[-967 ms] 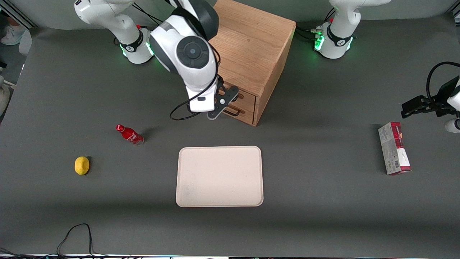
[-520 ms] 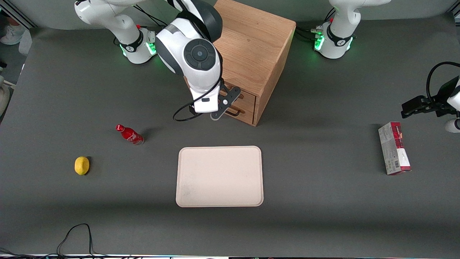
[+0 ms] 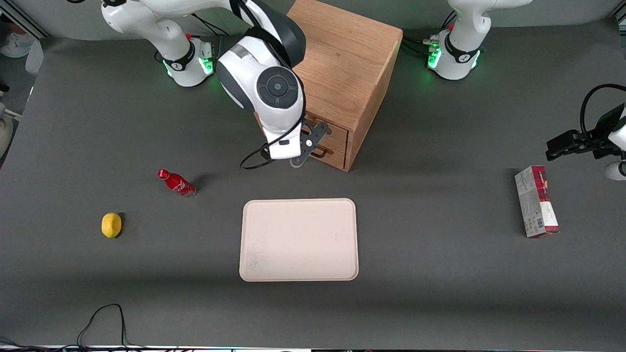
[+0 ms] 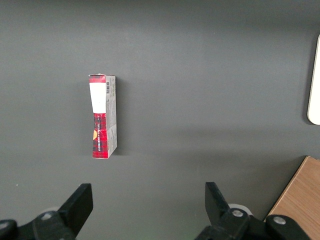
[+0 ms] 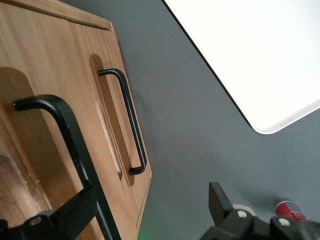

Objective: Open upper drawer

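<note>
Plainly the main risk is taking the wrong handle. The end effector (image 3: 309, 145) hangs just in front of the oak cabinet (image 3: 342, 58), fingers spread wide and holding nothing. The upper drawer (image 3: 337, 129) sits shut, directly above the lower drawer (image 3: 336, 149). In the right wrist view the upper handle (image 5: 65, 135) looms close to one finger, while the lower handle (image 5: 131, 120) lies near the open gap. Closing at the wrong height could catch that one, or pinch only wood and slip off the thin wire. From the front, the arm's wrist covers the fingers and most of both drawer fronts. Whether the upper handle sits between the fingers or just beside one is hard to judge; probably beside.
</note>
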